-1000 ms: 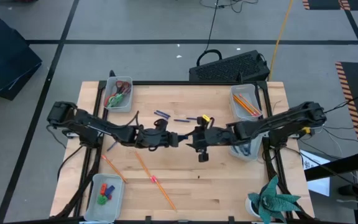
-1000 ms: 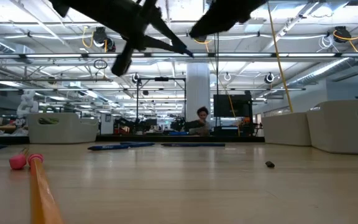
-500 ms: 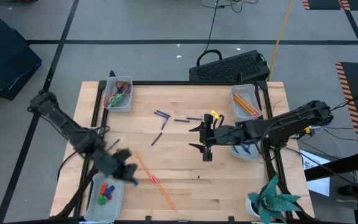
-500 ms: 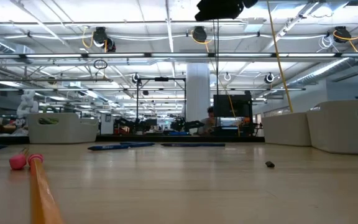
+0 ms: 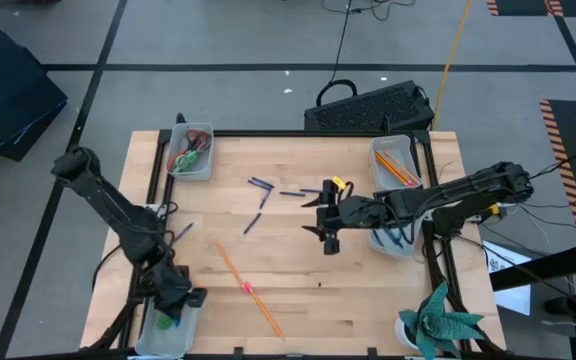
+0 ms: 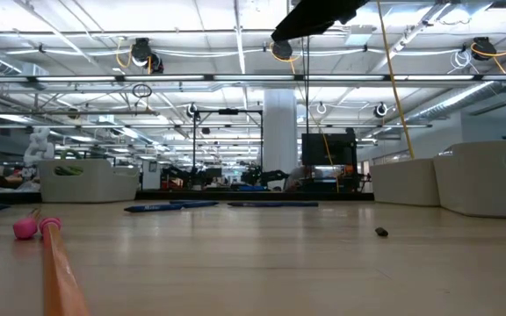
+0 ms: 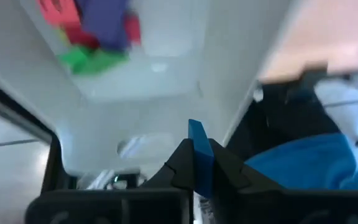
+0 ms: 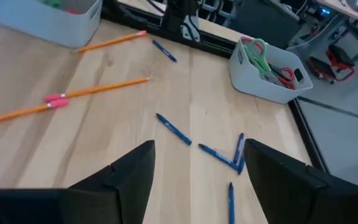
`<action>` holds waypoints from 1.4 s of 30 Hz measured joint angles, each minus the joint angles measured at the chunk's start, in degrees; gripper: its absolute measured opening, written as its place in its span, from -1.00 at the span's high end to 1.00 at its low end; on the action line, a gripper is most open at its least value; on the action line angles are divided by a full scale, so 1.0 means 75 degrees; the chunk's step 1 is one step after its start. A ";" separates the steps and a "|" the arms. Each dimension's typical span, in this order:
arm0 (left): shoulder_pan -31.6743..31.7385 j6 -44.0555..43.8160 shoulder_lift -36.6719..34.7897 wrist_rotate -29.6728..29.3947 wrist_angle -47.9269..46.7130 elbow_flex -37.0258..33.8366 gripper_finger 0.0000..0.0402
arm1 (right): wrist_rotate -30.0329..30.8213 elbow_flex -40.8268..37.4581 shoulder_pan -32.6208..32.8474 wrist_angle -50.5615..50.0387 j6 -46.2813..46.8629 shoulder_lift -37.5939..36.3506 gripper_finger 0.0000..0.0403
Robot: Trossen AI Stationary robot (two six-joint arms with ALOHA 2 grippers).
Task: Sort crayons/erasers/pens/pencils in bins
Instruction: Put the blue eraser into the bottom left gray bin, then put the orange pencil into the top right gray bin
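Blue eraser (image 7: 199, 155) sits clamped in the left claw (image 7: 197, 163) above the eraser bin (image 7: 135, 93); released off-centre, it may strike the rim. Right claw (image 8: 194, 171), spread apart, hovers over pens (image 8: 174, 129).

Left arm stretched toward lower left of the high view, left gripper (image 5: 180, 298) pointing down, fingers closed on a blue eraser (image 7: 199, 155). Right arm reaching in from the right edge, right gripper (image 5: 330, 213) near frame centre, fingers spread wide apart.

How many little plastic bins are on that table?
4 bins: one at the top-left corner, one bottom-left, two along the right edge, the lower partly hidden by an arm.
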 joint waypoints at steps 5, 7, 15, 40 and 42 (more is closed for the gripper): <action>0.0089 -0.0132 -0.0012 0.0116 0.0059 -0.0532 0.68 | -0.0359 0.0003 -0.0009 -0.0467 -0.0486 0.0005 -0.18; 0.0094 -0.0105 -0.0011 0.0323 0.0093 -0.0603 0.55 | -0.0397 0.0003 -0.0008 -0.0559 -0.0507 0.0001 -0.18; 0.0071 -0.0070 -0.0025 0.0352 -0.0089 -0.0123 0.02 | -0.0352 0.0003 0.0025 -0.0643 -0.0903 -0.0002 -0.18; 0.1847 0.0168 0.2622 -0.6010 -0.3742 0.2490 0.31 | 0.0486 -0.0003 0.1063 -0.0639 -0.0105 -0.0269 -0.18; 0.1898 -0.0121 0.3318 -0.5499 -0.3738 0.2617 0.35 | 0.0486 -0.0006 0.1078 -0.0645 -0.0006 -0.0261 -0.18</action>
